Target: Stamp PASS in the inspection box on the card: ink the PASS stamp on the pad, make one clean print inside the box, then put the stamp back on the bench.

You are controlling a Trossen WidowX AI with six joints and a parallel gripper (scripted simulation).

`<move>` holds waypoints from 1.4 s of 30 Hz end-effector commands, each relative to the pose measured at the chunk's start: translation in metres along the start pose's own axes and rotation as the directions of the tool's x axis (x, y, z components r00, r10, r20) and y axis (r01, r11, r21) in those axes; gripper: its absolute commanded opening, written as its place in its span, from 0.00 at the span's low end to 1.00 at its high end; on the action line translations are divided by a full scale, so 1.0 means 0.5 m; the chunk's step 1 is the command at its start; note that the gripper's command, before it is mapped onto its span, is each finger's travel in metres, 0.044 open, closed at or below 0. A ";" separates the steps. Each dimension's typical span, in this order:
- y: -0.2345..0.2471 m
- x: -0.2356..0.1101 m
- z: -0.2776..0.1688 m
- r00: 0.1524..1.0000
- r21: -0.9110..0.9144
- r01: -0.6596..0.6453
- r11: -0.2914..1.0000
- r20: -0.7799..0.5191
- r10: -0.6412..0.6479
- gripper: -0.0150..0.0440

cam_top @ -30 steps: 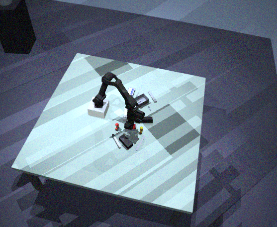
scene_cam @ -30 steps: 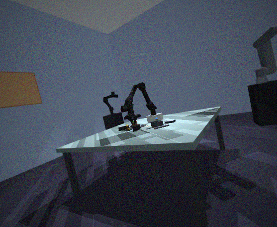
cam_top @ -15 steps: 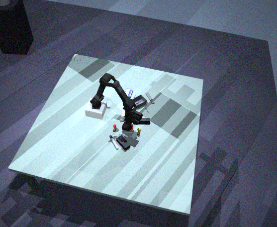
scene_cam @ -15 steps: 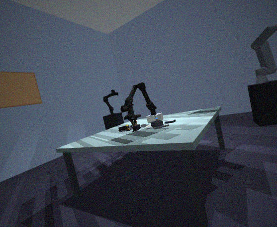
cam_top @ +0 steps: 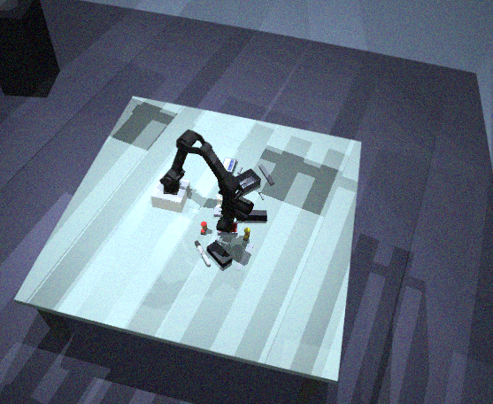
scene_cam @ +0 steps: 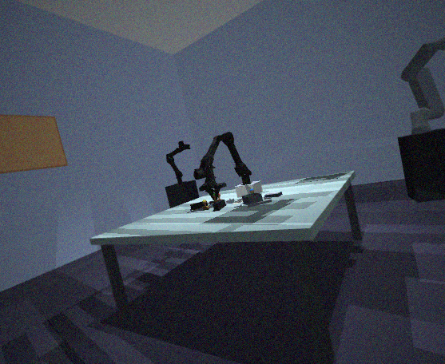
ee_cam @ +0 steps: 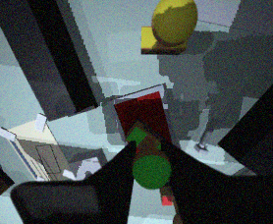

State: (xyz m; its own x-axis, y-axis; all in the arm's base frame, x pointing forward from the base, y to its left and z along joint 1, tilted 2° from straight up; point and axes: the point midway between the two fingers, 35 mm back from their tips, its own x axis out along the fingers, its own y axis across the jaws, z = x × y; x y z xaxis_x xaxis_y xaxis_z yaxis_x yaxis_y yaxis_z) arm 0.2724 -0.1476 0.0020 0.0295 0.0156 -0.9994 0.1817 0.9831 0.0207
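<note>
My gripper (ee_cam: 147,144) (cam_top: 226,227) (scene_cam: 215,194) is shut on the green-knobbed stamp (ee_cam: 151,171), which I hold upright. The stamp's green base is right over the near end of the dark red ink pad (ee_cam: 143,114) (cam_top: 234,228); I cannot tell whether it touches. The cream card (ee_cam: 38,147) with its outlined box lies to the left of the pad in the wrist view. A yellow-knobbed stamp (ee_cam: 174,22) (cam_top: 246,233) stands beyond the pad. A red-knobbed stamp (cam_top: 204,227) stands to the left of the gripper.
A long black block (ee_cam: 51,59) (cam_top: 258,215) lies beside the pad. A white marker (cam_top: 203,253) and a dark tray (cam_top: 219,253) lie toward the table's front. A blue-and-white card (cam_top: 230,165) and a grey bar (cam_top: 266,174) lie behind the arm. The arm's white base (cam_top: 170,198) is at the left.
</note>
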 end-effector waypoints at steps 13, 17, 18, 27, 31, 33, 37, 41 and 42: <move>0.000 -0.031 0.004 1.000 0.001 -0.003 1.000 0.007 0.003 0.25; 0.000 -0.044 0.005 1.000 0.001 -0.003 1.000 0.007 0.003 0.25; 0.000 -0.047 0.005 1.000 0.001 -0.003 1.000 0.007 0.003 0.25; 0.000 -0.076 0.004 1.000 0.001 -0.003 1.000 0.007 0.003 0.25; 0.000 -0.090 0.004 1.000 0.001 -0.003 1.000 0.007 0.003 0.25; 0.000 -0.096 0.003 1.000 0.001 -0.003 1.000 0.007 0.003 0.25; 0.000 -0.104 0.003 1.000 0.001 -0.003 1.000 0.007 0.003 0.25; 0.014 -0.105 0.002 1.000 0.033 -0.003 0.999 0.007 0.003 0.25; 0.022 -0.105 0.002 1.000 0.054 -0.004 0.999 0.007 0.003 0.25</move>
State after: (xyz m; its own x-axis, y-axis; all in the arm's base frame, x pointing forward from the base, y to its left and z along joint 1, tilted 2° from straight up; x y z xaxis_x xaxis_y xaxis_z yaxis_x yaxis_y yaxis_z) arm 0.2716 -0.1461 0.0514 0.0294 0.0159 -0.9994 0.2048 0.9786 0.0215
